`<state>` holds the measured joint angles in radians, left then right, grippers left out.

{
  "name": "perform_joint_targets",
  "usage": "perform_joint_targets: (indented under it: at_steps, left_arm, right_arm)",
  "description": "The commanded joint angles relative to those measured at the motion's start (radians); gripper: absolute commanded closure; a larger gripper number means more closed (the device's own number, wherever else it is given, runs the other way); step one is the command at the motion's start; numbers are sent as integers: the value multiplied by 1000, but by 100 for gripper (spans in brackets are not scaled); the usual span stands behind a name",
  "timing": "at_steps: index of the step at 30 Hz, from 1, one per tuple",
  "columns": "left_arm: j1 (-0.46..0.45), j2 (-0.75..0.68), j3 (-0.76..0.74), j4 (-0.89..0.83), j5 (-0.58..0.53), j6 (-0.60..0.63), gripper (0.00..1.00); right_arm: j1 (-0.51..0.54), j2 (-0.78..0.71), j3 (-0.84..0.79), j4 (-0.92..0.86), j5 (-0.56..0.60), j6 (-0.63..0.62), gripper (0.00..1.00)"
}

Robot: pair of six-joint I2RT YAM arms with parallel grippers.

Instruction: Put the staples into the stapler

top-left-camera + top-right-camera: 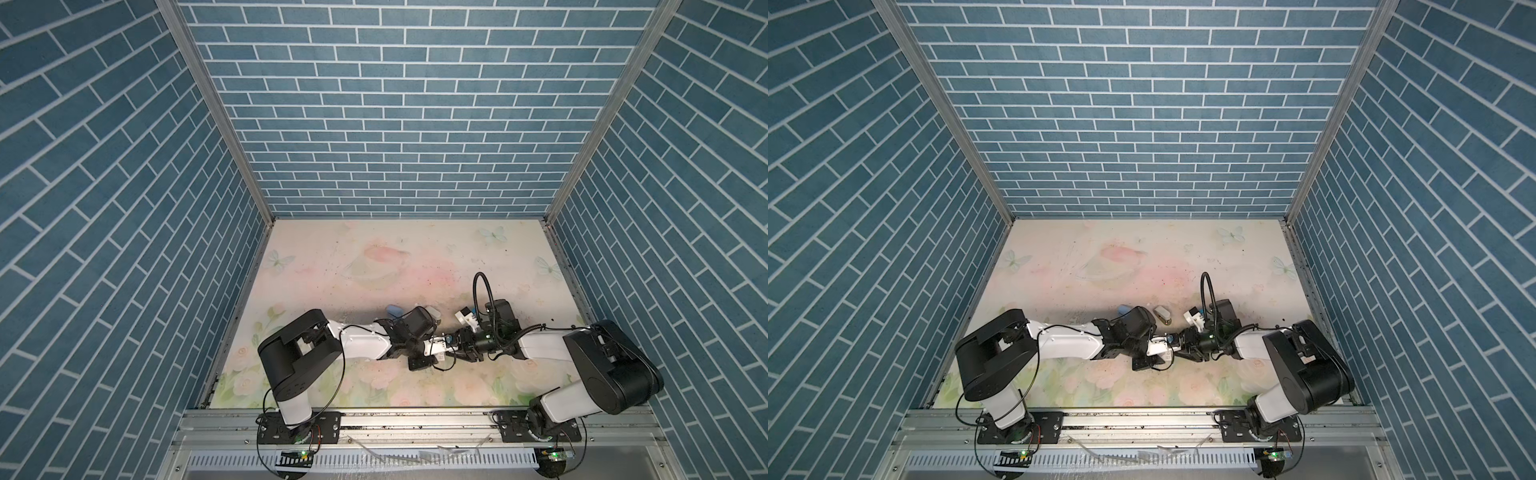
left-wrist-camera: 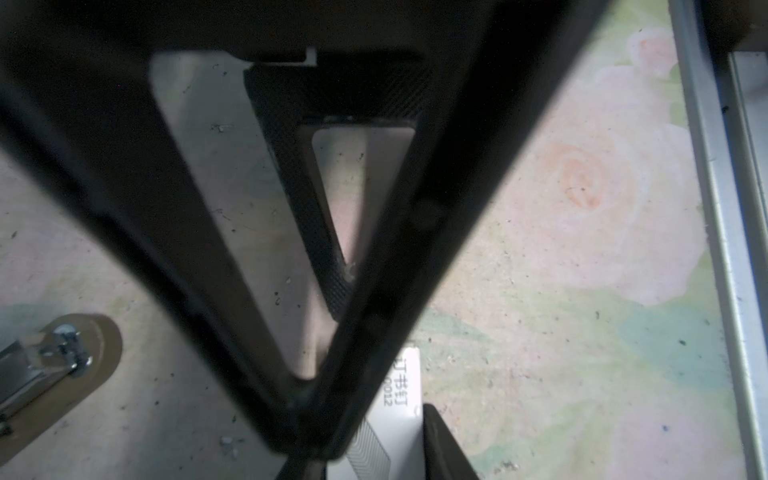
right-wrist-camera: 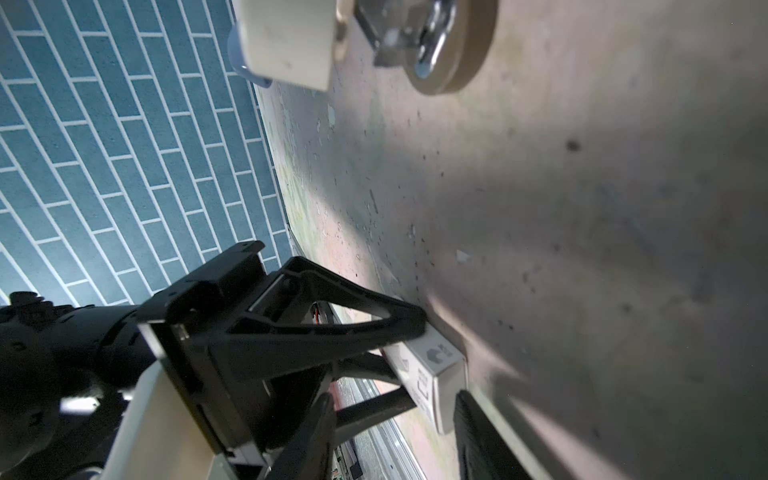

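**Arms converge at mid-table**

Both reach low, inward. Left gripper [image 2: 320, 419] pinches the flat, printed white cardboard staple box [image 3: 436, 361]; right gripper [image 3: 395, 399] straddles its end, jaws apart. The stapler [image 1: 1163, 314], cream shell, tan base, lies just farther back.

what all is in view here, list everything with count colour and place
stapler: 1, cream and blue top, tan base with metal channel; lying open on the mat, beyond the grippers
staple box: 1, white with grey print; on the mat between the two grippers
mat: 1, pastel floral with butterflies; covers the table
walls: 3, blue brick pattern; left, back, right
rail: 1, silver aluminium; front edge
left arm: 1, white and black; reaches in from front left
right arm: 1, white and black; reaches in from front right
left gripper: 1, black; fingertips pinched on one end of the staple box
right gripper: 1, black; one finger beside the box's other end, grip unclear
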<state>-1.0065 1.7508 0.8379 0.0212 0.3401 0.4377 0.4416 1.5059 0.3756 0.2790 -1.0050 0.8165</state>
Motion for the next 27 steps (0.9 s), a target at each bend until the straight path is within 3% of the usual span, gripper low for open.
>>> perform_joint_targets:
  at_steps: [1, 27]
  left_arm:
    - [-1, 43, -5, -61, -4, 6, 64]
    - [0, 70, 14, -81, 9, 6, 65]
  right_arm:
    - [15, 20, 19, 32, 3, 28, 52]
    - [76, 101, 0, 190, 12, 102, 53]
